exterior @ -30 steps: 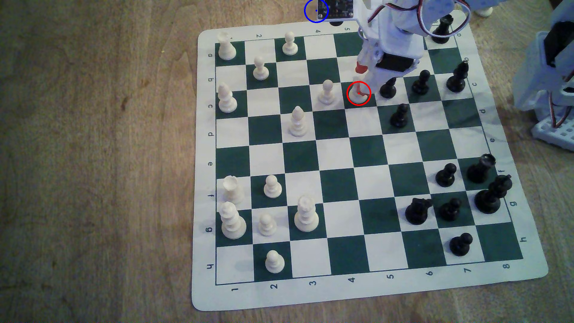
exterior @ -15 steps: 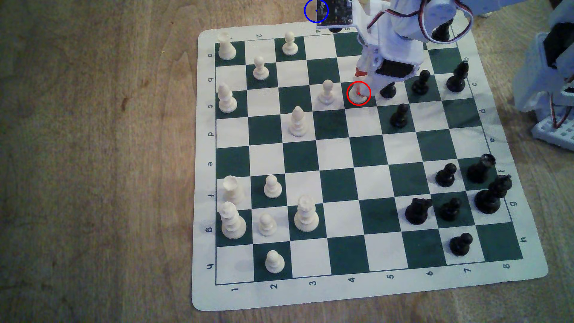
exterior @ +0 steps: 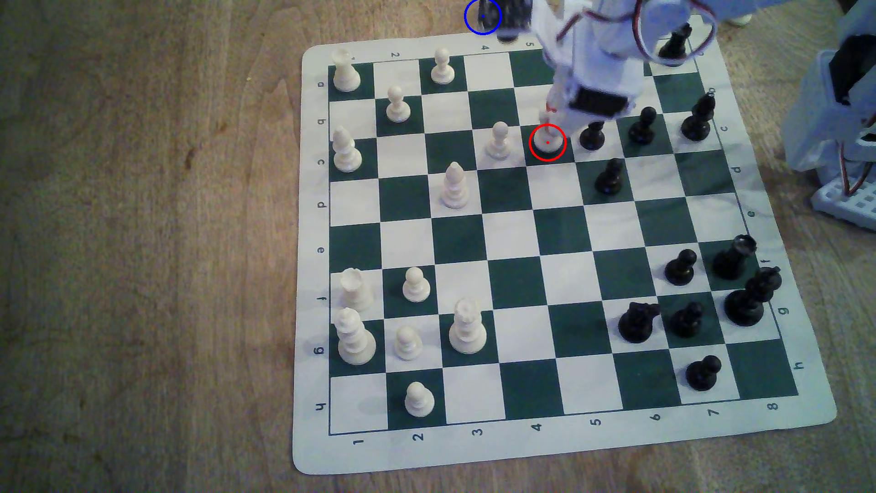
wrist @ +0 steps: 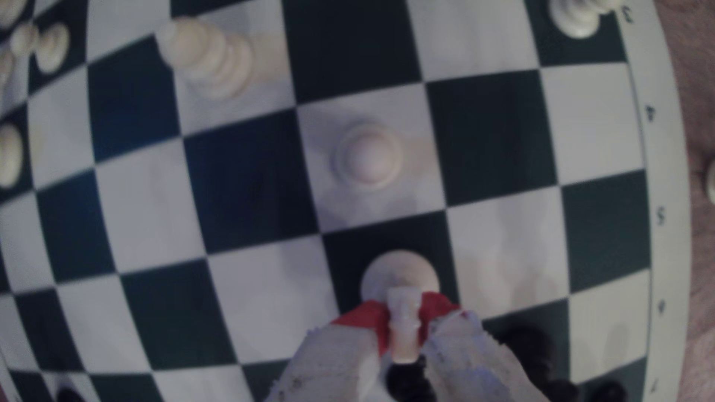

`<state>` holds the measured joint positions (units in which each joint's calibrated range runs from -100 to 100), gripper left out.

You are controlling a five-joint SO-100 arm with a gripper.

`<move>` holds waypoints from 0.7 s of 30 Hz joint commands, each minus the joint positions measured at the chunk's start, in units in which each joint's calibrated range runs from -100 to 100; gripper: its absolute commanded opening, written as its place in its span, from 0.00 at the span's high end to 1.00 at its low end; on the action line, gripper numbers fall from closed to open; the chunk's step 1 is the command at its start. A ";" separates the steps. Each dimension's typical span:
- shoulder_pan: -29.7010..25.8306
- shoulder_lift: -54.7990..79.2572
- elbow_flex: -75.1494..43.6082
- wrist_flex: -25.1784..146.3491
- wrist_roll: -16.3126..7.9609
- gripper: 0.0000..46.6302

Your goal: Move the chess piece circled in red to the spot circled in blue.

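In the exterior view, the chess piece circled in red (exterior: 547,141) is over a dark green square of the chess mat (exterior: 313,237), at about twelve o'clock from the mat's centre. Its round base sits inside the red ring, with a dark shadow just under it; I cannot tell if the base touches the square. The gripper (exterior: 549,113) comes down on it from twelve o'clock, and its white body is blurred. A white pawn (exterior: 498,140) stands just beside the piece at nine o'clock, and a black pawn (exterior: 592,135) just beside it at three o'clock. The spot circled in blue (exterior: 482,16) is on the wooden table (exterior: 142,237), beyond the mat's far edge, at about eleven o'clock from the piece and well apart from it. A dark part of the arm overlaps the ring's three o'clock side.

In the wrist view, the gripper (wrist: 402,322) is nearly closed, and the two red-tipped fingers (wrist: 367,315) press on the narrow upper part of the chess piece circled in red (wrist: 400,270), one on each side. The wide round base shows past the fingertips, over a dark square. The white pawn (wrist: 367,156) stands upright on the neighbouring white square. A white bishop (wrist: 209,58) is further away on another white square.
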<state>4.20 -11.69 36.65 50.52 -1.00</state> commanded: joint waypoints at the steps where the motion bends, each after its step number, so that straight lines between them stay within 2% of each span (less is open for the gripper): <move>1: 1.31 -4.70 -10.99 6.65 -0.54 0.99; 10: 6.24 -9.02 -24.59 17.21 0.93 0.99; 17: 14.06 -2.49 -36.19 11.97 3.57 0.99; 21: 17.11 2.35 -36.28 7.47 4.35 0.99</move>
<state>18.73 -11.10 5.38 61.51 2.66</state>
